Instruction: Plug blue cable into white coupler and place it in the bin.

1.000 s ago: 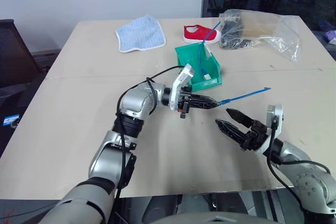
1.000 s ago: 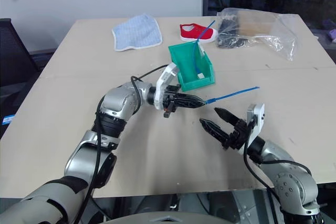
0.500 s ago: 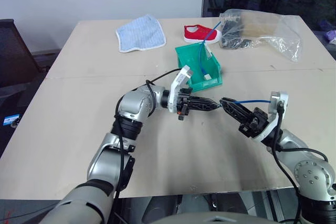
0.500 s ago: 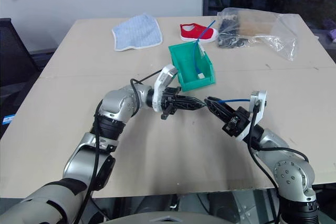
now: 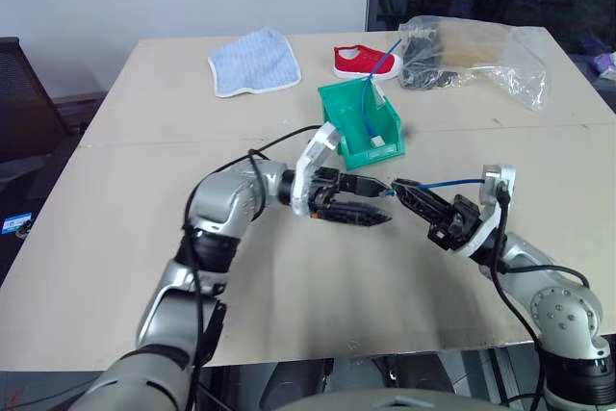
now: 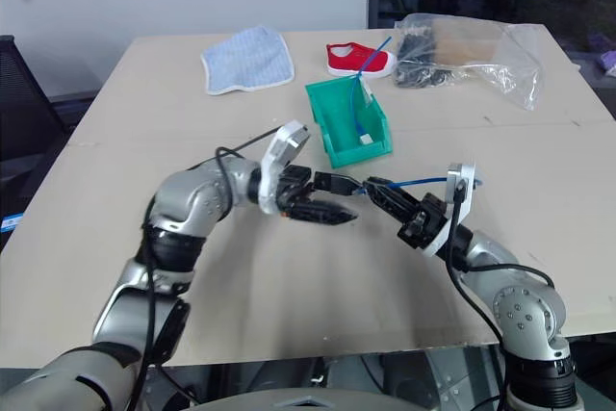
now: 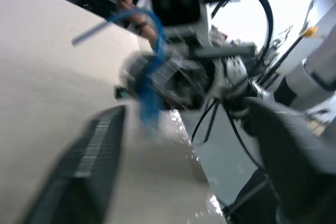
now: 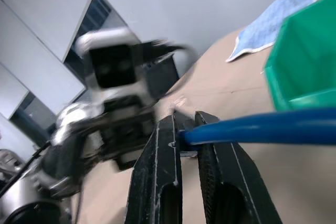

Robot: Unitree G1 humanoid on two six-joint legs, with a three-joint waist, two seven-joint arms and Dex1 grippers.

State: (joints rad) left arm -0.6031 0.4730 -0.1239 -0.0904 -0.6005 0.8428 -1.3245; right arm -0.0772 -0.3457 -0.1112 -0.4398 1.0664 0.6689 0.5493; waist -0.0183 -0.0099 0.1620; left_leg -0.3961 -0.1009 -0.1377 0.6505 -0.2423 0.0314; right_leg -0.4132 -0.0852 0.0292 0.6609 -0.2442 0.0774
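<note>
Handover stage, mid-bench. Right hand (image 5: 402, 186) clamped tight on blue cable (image 5: 452, 182) near its plug end, cord trailing back toward the right wrist; grip close to the plug, probably to keep the tip stiff for insertion. Left hand (image 5: 373, 201) spread wide, fingers (image 5: 366, 218) level and pointing at the right hand, tips just beside it; nothing gripped between them that can be made out. White coupler: cannot tell where it sits; possibly at the cable tip between the two hands, too small and blurred to confirm. Mating therefore unverified; judged either just done or just released.

Green bin (image 5: 339, 108) on the bench (image 5: 115, 199) just beyond the two hands, open top facing the near side. Inside: a blue cord (image 5: 367, 113) standing up against the wall and a small white piece (image 5: 379, 143) low at the front lip. Likely an earlier finished assembly, not certain.

Clear plastic bag (image 5: 481, 50) at far right, dark items inside, contents unclear. Red shoe (image 5: 361, 61) and blue cloth (image 5: 252, 62) loose at the far edge, well apart from the work.
</note>
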